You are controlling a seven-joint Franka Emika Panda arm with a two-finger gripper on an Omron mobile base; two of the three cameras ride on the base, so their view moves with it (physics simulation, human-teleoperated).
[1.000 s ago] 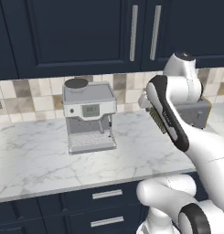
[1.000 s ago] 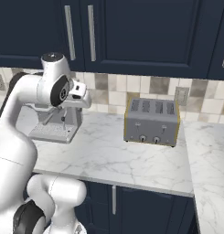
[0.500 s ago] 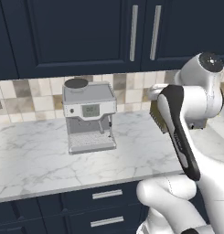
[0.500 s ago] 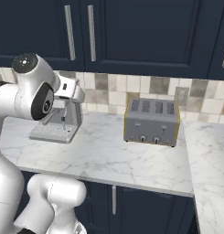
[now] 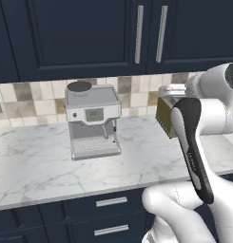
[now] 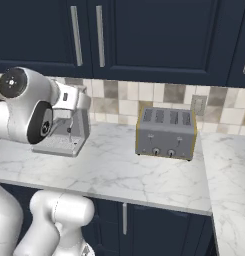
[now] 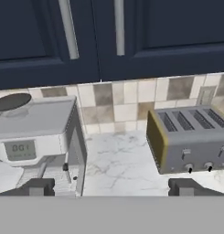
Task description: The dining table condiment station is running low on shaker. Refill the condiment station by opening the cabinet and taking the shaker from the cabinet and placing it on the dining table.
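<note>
The shaker is sitting somewhere unseen, presumably behind the shut doors of the cabinet [image 7: 99, 36]. Its two handles [image 7: 119, 25] are hanging side by side above the coffee machine [image 7: 35, 132] and toaster [image 7: 191, 137]. The gripper [image 7: 111, 187] is facing them with fingers spread, holding nothing. It should be rising toward one handle, centring it between the fingers before closing.

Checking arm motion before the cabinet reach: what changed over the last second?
The arm swung back toward the base in both base views, still hiding part of the toaster in the left one. Nothing was grasped or released. Cabinet doors stay shut; coffee machine unmoved. Fingers apart, empty.
</note>
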